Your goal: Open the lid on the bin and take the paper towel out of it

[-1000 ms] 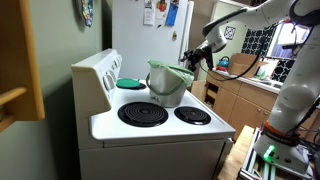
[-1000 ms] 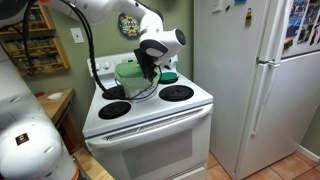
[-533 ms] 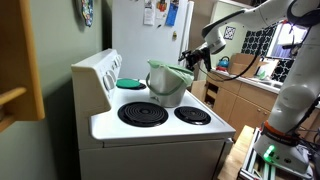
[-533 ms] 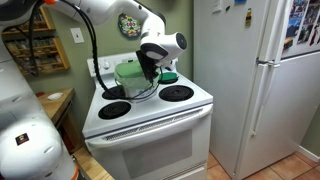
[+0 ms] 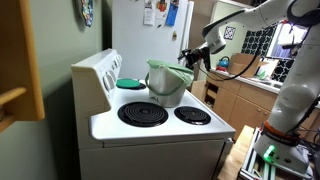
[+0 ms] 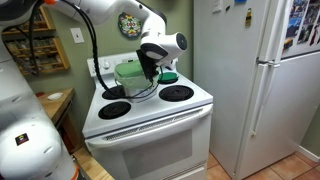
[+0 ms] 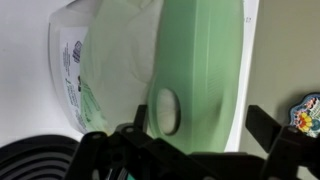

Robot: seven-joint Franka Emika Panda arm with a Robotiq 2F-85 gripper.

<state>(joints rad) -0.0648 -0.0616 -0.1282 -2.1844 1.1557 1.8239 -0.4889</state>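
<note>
The grey-silver bin point(image 5: 167, 92) stands between the burners of the white stove point(image 5: 160, 128); it also shows in an exterior view point(image 6: 128, 82). Its pale-green lid point(image 5: 168, 69) lies over the bin's top. In the wrist view the lid point(image 7: 195, 70) fills the frame, with the bin's labelled wall point(image 7: 72, 70) beside it. My gripper point(image 5: 191, 55) point(image 6: 150, 66) is at the lid's edge. Its fingers point(image 7: 200, 140) are open, one on each side of the lid's rim. The paper towel is hidden.
A flat teal disc point(image 5: 131, 83) lies on a back burner point(image 6: 170, 76). Two black coil burners point(image 5: 143, 113) sit in front. The stove's back panel point(image 5: 95, 75) rises behind the bin. A white fridge point(image 6: 255, 70) stands beside the stove.
</note>
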